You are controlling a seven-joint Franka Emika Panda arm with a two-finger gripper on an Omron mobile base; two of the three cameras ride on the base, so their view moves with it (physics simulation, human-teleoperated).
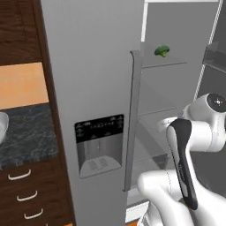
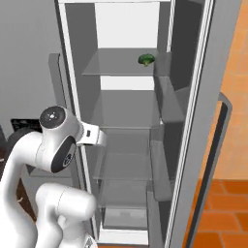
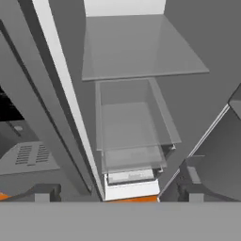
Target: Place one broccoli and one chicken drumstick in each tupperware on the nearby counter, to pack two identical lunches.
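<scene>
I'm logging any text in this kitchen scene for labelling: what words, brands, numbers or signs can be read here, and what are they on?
No text can be read.
Dispenser panel on the closed fridge door: small pale icons in a row, too small and blurred to read.
Open fridge shelves, broccoli, counter: no markings.

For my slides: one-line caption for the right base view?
Open fridge, a lone broccoli on its upper glass shelf, white arm in front.
</scene>
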